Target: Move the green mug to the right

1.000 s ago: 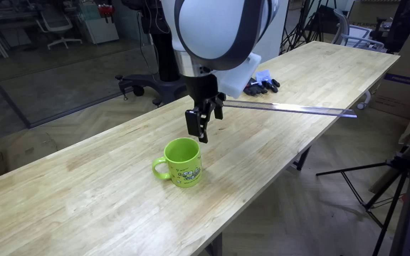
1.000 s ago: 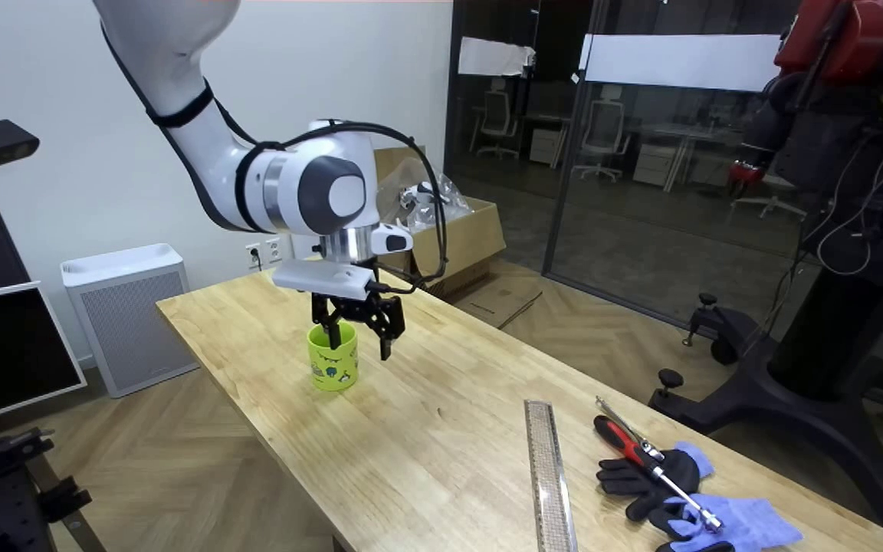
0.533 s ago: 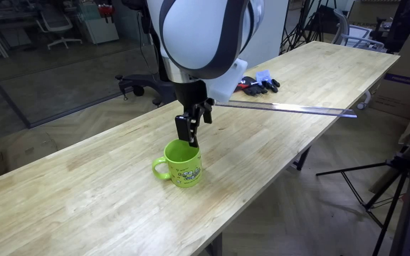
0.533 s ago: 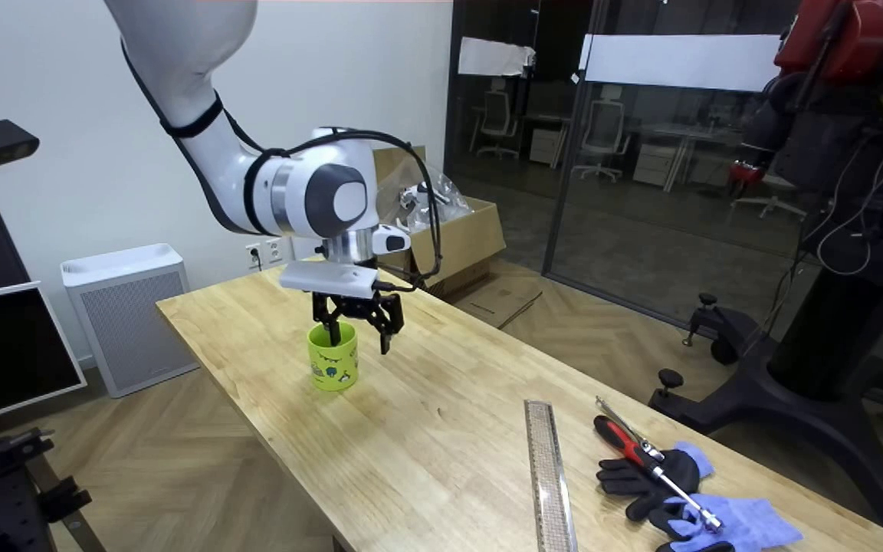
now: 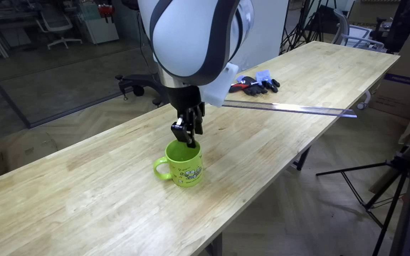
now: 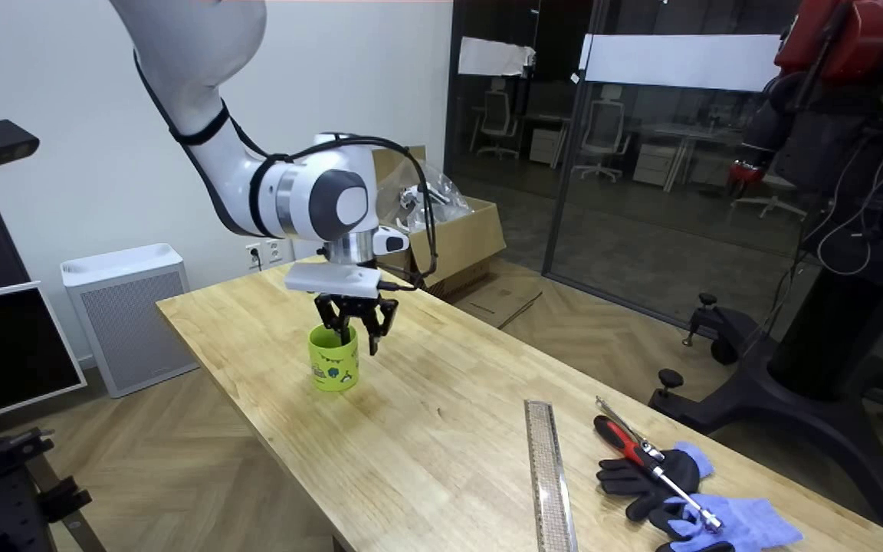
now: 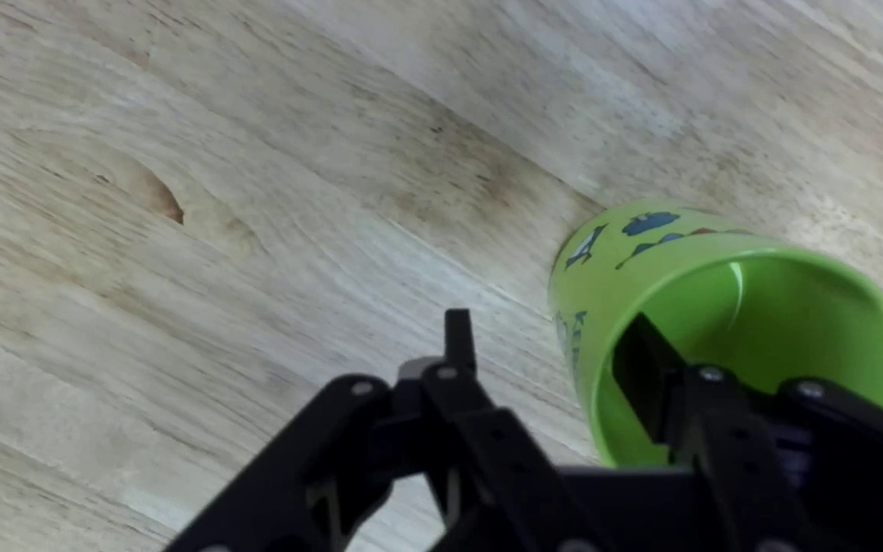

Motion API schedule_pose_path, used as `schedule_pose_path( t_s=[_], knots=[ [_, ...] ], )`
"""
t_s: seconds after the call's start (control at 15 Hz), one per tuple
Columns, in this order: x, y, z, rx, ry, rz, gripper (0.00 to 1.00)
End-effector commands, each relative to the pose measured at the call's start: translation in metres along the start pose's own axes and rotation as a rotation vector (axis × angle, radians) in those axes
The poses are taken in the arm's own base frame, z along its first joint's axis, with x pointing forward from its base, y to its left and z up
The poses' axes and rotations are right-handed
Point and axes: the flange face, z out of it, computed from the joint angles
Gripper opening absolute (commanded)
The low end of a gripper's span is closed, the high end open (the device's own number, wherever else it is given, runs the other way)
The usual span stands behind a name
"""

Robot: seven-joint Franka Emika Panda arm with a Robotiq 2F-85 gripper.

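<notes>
The green mug [image 5: 185,167] stands upright on the wooden table, its handle [image 5: 159,168] showing in an exterior view. In another exterior view the mug [image 6: 334,368] shows its printed side, with the handle hidden. My gripper [image 7: 550,345] straddles the mug's wall: a finger reaches down inside the rim while its partner hangs outside, above the table. Bare wood and the mug's side show between the outer finger and the wall in the wrist view. Whether the inner finger touches the wall I cannot tell. The jaws stand partly apart.
A clear ruler [image 6: 551,475] lies across the wooden table [image 6: 426,437]. Beyond it are a black glove [image 6: 660,477], a blue glove [image 6: 748,523] and a red-handled tool [image 6: 616,438]. An opened cardboard box [image 6: 464,241] stands on the floor past the table's edge.
My gripper has come down over the mug, bringing a finger inside the rim. Its fingers have drawn closer together, and the mug has shifted very slightly.
</notes>
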Motion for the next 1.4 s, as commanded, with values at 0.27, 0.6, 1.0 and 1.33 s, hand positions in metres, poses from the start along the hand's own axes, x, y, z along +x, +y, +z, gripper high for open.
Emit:
schedule_pose_path(
  t_s=[0.27, 0.6, 1.0, 1.33],
  knots=[
    [0.008, -0.002, 0.0, 0.017, 0.001, -0.041, 0.0],
    [-0.004, 0.001, -0.005, 0.016, 0.002, -0.019, 0.02],
    [-0.046, 0.033, -0.004, 0.024, 0.024, 0.105, 0.02],
    [-0.09, 0.075, -0.001, 0.018, 0.069, 0.232, 0.02]
  ],
)
